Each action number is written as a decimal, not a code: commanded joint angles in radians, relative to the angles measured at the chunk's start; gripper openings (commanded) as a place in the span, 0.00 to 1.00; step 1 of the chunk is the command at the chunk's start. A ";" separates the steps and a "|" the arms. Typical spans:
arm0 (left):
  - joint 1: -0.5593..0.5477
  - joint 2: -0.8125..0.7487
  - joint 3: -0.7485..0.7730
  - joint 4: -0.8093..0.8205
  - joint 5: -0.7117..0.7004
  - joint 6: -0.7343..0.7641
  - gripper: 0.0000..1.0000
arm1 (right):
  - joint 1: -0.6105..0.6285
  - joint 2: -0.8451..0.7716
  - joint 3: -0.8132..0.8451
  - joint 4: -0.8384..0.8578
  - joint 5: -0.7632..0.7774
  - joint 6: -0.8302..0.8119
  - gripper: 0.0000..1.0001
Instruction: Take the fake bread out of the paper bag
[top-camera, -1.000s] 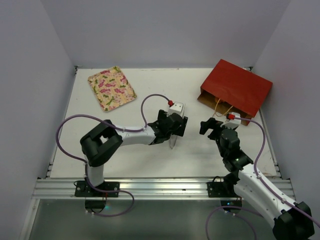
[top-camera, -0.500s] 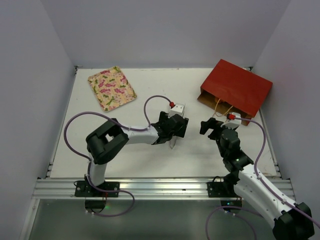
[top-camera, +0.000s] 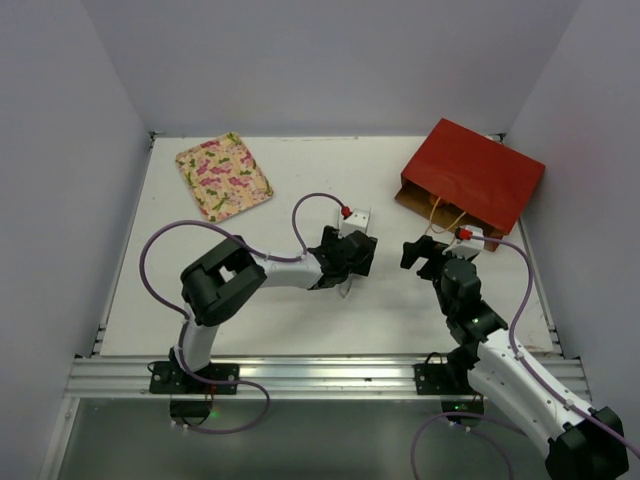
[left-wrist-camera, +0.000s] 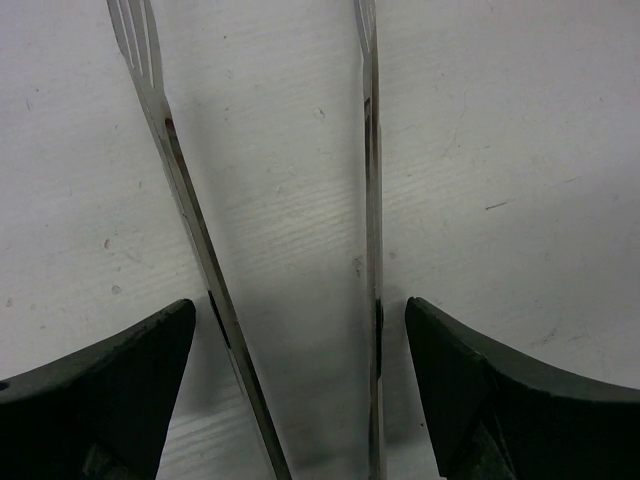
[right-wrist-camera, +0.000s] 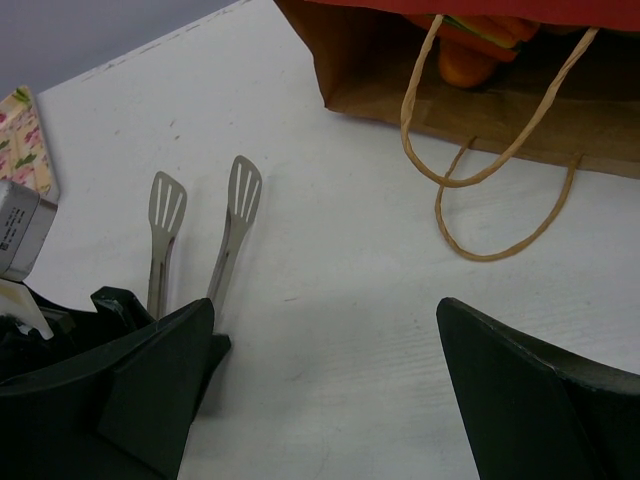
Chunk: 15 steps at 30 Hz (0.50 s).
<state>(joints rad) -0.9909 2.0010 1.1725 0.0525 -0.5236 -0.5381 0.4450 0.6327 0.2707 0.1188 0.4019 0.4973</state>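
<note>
Two arms were in view. We saw the floral tray (top-camera: 223, 176) at 11 o'clock; the left gripper (top-camera: 349, 270) at centre, jaws apart around metal tongs (left-wrist-camera: 290, 230); the right gripper (top-camera: 432, 256) gaping, holding nothing. At 2 o'clock lay the paper bag (top-camera: 470, 184), fake bread (right-wrist-camera: 478, 48) inside its mouth.

Bare table (top-camera: 300, 170) up to paper bag (top-camera: 470, 185) mouth, cord handles (right-wrist-camera: 480, 190) across.

Dark-red paper bag (top-camera: 472, 187), pink-and-green floral tray (top-camera: 223, 176).
</note>
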 joint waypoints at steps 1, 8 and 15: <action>-0.008 0.010 0.041 -0.003 -0.029 -0.022 0.87 | 0.001 -0.002 0.004 0.007 0.020 0.009 0.99; -0.015 0.007 0.035 -0.011 -0.029 -0.039 0.83 | 0.001 -0.008 0.002 0.002 0.029 0.007 0.99; -0.026 -0.002 0.009 -0.014 -0.046 -0.065 0.81 | 0.001 -0.004 0.004 0.002 0.031 0.009 0.99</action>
<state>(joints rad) -1.0077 2.0010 1.1770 0.0353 -0.5289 -0.5629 0.4450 0.6327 0.2707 0.1188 0.4030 0.4973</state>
